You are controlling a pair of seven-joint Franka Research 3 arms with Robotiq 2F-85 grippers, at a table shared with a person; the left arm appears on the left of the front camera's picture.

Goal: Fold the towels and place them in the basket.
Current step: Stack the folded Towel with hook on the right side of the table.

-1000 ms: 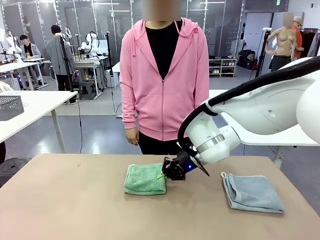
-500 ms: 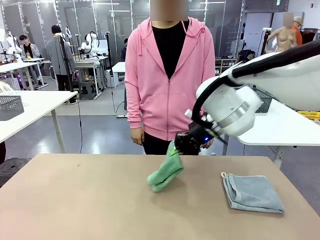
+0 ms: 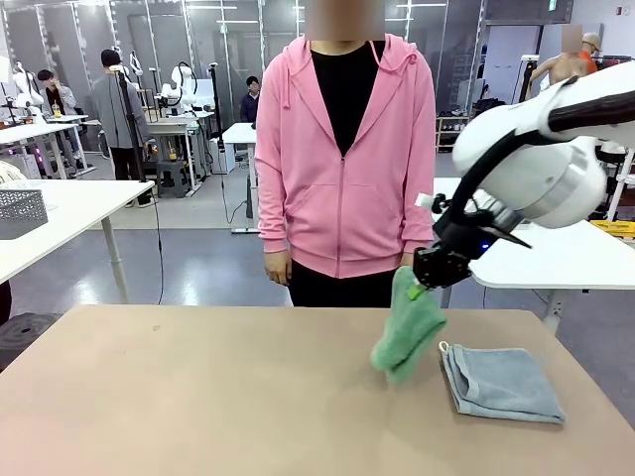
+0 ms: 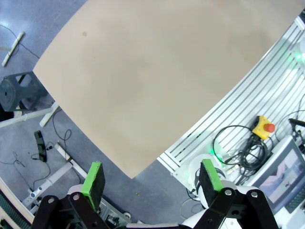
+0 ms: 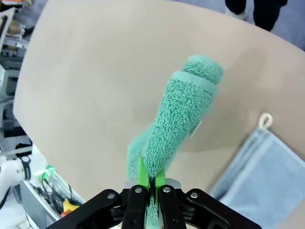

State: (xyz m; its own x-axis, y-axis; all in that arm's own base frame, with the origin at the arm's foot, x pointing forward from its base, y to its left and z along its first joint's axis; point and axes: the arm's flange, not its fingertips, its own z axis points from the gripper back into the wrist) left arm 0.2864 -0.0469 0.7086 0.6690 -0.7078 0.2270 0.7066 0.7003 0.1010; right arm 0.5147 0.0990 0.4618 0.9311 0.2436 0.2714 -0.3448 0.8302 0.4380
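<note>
A folded green towel (image 3: 407,332) hangs in the air above the table's right half, pinched at its top edge by my right gripper (image 3: 425,280), which is shut on it. From the right wrist the same green towel (image 5: 180,114) droops away from the shut right gripper (image 5: 150,180). A folded light blue-grey towel (image 3: 501,382) with a small corner loop lies flat on the table at the right; its corner (image 5: 259,164) sits just beside the hanging towel. My left gripper (image 4: 152,180) is open and holds nothing, high over the table's edge. The basket is on the white table at the far left.
A person in a pink hoodie (image 3: 342,169) stands at the far side of the tan table (image 3: 198,397), hands down at the sides. Under the left wrist lie the table's edge, cables and a yellow stop button (image 4: 263,128).
My right gripper has lifted the green towel off the table's middle and carried it up and to the right, near the blue-grey towel. The person shifted slightly right.
</note>
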